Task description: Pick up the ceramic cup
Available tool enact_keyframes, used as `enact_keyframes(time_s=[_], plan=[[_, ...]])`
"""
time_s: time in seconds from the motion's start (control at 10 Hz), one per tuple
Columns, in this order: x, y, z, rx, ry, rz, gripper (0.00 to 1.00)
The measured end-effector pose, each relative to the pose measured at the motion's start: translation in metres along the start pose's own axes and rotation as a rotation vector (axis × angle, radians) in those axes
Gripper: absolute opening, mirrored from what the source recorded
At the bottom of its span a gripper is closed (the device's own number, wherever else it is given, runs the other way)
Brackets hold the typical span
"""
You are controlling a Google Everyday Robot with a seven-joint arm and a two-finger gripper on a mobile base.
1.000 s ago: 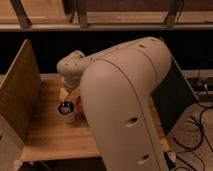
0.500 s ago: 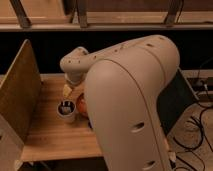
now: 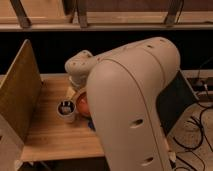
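While gripper (image 3: 73, 93) hangs over ceramic cup (image 3: 66, 111), half-hidden

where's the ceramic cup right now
In the camera view the ceramic cup stands left of centre on the wooden table, beside the orange bowl to its right; the gripper hangs just above it.

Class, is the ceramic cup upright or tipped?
Upright: the ceramic cup shows its dark mouth facing up; the pincer hangs just behind it.
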Motion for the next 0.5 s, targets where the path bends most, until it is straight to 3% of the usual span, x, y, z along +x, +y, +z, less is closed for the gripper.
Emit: enact_keyframes(time_s=[0.5], plan=[[0.004,-0.002,0.02,-0.041,0.004,0.022,0.8]])
